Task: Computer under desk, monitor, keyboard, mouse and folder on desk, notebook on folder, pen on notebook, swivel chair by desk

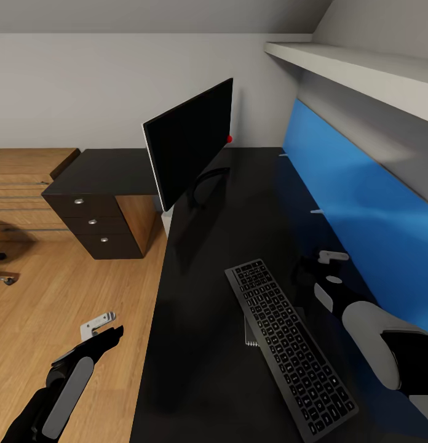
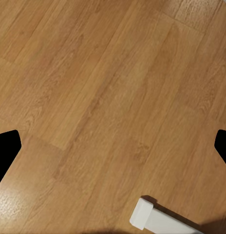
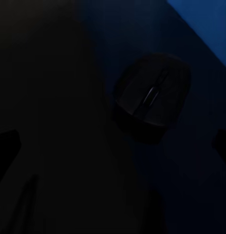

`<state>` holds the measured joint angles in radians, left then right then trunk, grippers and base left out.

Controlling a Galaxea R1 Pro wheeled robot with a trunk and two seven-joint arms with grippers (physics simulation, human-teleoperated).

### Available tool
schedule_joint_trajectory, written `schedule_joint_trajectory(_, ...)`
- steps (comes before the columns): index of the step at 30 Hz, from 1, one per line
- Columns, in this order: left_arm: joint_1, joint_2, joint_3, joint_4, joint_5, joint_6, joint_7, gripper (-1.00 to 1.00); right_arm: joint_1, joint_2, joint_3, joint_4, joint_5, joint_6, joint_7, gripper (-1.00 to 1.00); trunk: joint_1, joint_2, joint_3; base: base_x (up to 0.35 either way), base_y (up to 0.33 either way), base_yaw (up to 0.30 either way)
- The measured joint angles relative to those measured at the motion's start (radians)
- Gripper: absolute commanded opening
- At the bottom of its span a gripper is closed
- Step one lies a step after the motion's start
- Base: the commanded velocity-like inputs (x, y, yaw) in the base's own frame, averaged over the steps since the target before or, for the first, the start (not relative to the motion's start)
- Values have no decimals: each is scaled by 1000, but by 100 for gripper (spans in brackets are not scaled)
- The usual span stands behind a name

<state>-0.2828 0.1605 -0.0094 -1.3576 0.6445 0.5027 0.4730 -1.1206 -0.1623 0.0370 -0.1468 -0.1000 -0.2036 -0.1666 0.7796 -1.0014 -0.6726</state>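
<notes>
Desk (image 1: 238, 203), black L-shaped top, takes most of head view from 12 to 6 o'clock. Its near long edge runs from centre down to approx 7 o'clock, w/ light wood plank floor (image 1: 66, 295) open beyond it at 8–9 o'clock. Far edge meets blue wall panel (image 1: 361, 203) at 3 o'clock. Dark drawer unit (image 1: 94, 224) w/ round silver knobs stands under the short wing at 10 o'clock. A castor of swivel chair (image 1: 3, 277) pokes in at 9 o'clock edge, well apart from desk.

Monitor (image 1: 189, 141) stands upright on desk at 12 o'clock, near the desk's near edge, curved black foot on the top, red dot at a lower corner. Bare black surface lies between monitor and keyboard.

Keyboard (image 1: 288, 344) lies flat at 5 o'clock, angled, its near end close to frame bottom. Notebook (image 1: 249, 335), dark grey, lies partly under keyboard's floor-facing side, a corner showing.

Right gripper (image 1: 321, 264) hovers over desk at 4 o'clock, between keyboard and blue panel. In right wrist view mouse (image 3: 152, 95) sits on desk just ahead of the fingertips (image 3: 6, 151), which stand wide apart, nothing held.

Left gripper (image 1: 103, 326) hangs over floor at 7 o'clock, off desk's edge. Fingers (image 2: 6, 151) spread wide, empty; a white desk leg (image 2: 152, 219) shows on the planks.
</notes>
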Motion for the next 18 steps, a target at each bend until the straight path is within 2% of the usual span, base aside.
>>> schedule_joint_trajectory(18,0,2,1,0,-2,0,0,100,0,-13,-5,-20,-4,2,-15,100,0,0,0,0,0,0)
